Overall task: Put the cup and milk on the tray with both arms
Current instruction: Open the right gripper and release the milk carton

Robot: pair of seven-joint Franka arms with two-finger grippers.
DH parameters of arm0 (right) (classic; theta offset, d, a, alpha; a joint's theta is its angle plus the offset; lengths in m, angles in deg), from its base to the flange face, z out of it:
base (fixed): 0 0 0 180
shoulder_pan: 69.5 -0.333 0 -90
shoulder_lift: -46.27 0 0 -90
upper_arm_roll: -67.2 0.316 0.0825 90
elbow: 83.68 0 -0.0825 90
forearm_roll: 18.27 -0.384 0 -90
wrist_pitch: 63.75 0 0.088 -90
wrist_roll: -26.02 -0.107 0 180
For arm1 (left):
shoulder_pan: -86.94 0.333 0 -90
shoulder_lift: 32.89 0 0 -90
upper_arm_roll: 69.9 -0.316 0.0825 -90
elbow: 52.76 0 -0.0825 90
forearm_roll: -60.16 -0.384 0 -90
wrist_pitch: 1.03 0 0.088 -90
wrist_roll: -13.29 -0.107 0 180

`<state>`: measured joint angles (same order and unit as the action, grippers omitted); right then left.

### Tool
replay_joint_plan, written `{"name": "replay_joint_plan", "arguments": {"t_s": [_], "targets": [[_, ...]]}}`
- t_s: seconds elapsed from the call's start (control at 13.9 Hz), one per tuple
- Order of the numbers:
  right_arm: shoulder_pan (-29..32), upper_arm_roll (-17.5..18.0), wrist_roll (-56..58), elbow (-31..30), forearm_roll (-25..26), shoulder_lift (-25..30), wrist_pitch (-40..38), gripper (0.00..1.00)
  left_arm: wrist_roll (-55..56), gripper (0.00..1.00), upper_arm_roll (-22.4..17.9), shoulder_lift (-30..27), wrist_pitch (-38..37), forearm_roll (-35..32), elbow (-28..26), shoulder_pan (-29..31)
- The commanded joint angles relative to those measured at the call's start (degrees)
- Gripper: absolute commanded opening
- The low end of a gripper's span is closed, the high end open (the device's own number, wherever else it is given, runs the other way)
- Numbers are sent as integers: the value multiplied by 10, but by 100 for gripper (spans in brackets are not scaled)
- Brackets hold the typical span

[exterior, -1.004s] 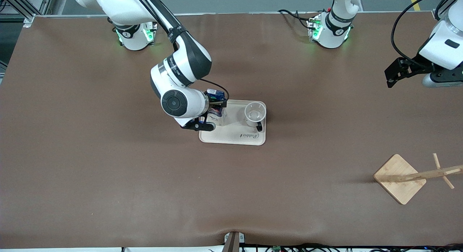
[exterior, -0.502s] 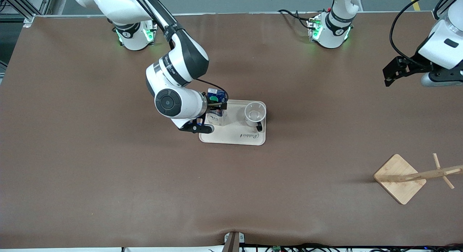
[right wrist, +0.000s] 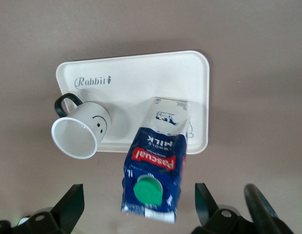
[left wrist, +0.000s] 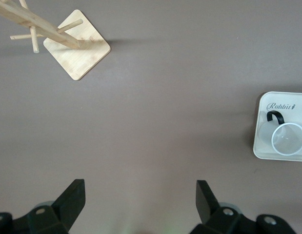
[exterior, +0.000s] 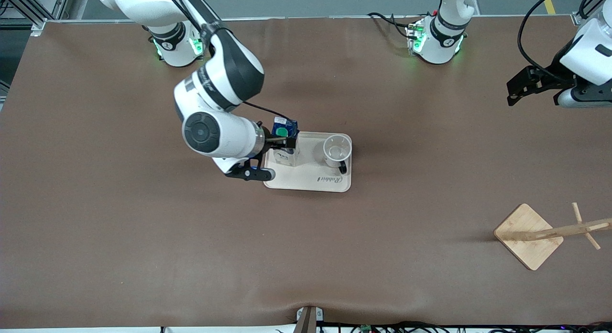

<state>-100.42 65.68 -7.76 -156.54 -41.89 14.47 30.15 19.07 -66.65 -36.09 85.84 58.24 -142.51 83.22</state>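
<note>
The flat cream rectangular tray with rounded corners (exterior: pixel 311 180) lies on the brown table (exterior: pixel 143 237), about midway between the two arms' ends. On it stand the small white mug with a black loop handle (exterior: pixel 336 151), upright with its mouth open upward, toward the left arm's end of the tray, and the small upright milk carton with a dark blue top and round green cap (exterior: pixel 285 140), toward the right arm's end. The two stand apart, with bare tray between them and nearer the front camera.

The right gripper (right wrist: pixel 136 202) is rising away above the carton, its fingers spread wide, higher than the carton's top and, in the right wrist view, clear of it. The left gripper (left wrist: pixel 138 197) waits in the air over the left arm's end of the table, its fingers spread wide and holding nothing.

A square wooden stand base with a pegged pole (exterior: pixel 528 235) rests near the left arm's end, well apart from the tray, with open brown surface all around.
</note>
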Motion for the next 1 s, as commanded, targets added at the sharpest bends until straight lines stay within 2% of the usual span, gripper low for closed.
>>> {"name": "replay_joint_plan", "arguments": {"t_s": [0.0,0.29,0.43,0.65,0.79,0.93], "targets": [[54,9,-2,54,-13,11,-84,100,-24,100,-3,-14,-5,14,-5,15],[107,5,-4,68,-13,60,-111,100,-17,100,2,-13,-4,11,-3,14],[119,-3,-2,67,3,92,-119,100,-21,100,3,-13,-3,12,-3,14],[170,-6,12,68,4,106,-145,100,-24,100,3,-14,4,7,-4,13],[195,-10,30,69,8,118,-191,100,-28,100,4,-21,29,6,-10,13],[219,-16,34,78,30,127,-206,100,-40,100,5,-23,46,9,-18,13]]}}
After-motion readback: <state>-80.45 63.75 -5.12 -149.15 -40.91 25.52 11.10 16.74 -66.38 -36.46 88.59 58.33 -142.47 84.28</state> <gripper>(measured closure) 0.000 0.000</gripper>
